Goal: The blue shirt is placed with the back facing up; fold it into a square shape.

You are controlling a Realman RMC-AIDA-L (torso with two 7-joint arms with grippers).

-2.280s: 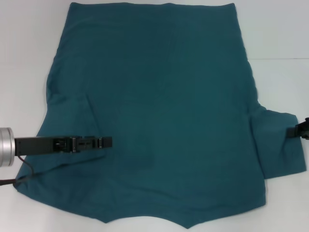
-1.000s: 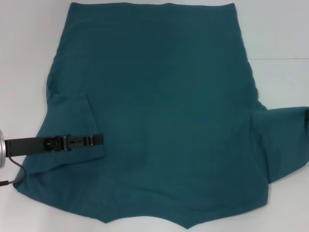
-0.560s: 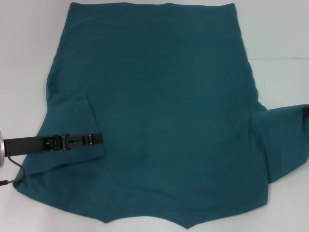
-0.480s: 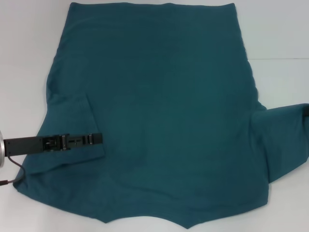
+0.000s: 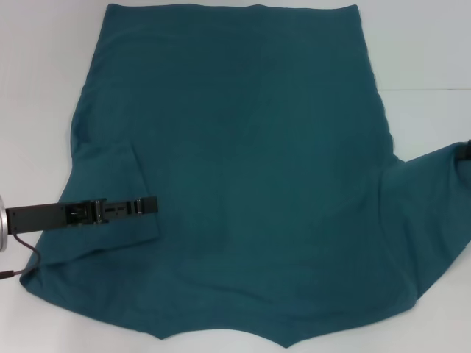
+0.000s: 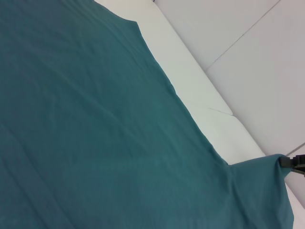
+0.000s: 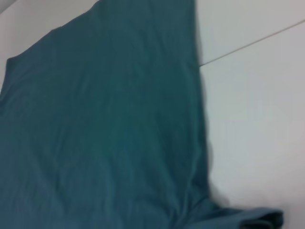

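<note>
The blue shirt (image 5: 250,147) lies spread on the white table, its plain side up. Its left sleeve (image 5: 110,176) is folded inward onto the body. My left gripper (image 5: 153,204) reaches in low from the left edge, and its tip lies over that folded sleeve. At the right edge my right gripper (image 5: 465,151) is shut on the tip of the right sleeve (image 5: 434,206), holding it lifted and stretched. The left wrist view shows that gripper (image 6: 291,162) pinching the sleeve corner far off. In the right wrist view the shirt (image 7: 105,124) and the white table appear.
The white table (image 5: 37,73) surrounds the shirt, with a thin seam line (image 5: 427,90) running across its right side. The left arm's silver wrist and cable (image 5: 22,257) sit at the left edge.
The right gripper has risen along the right edge, lifting and stretching the right sleeve upward. The left gripper has shifted slightly away over the folded left sleeve.
</note>
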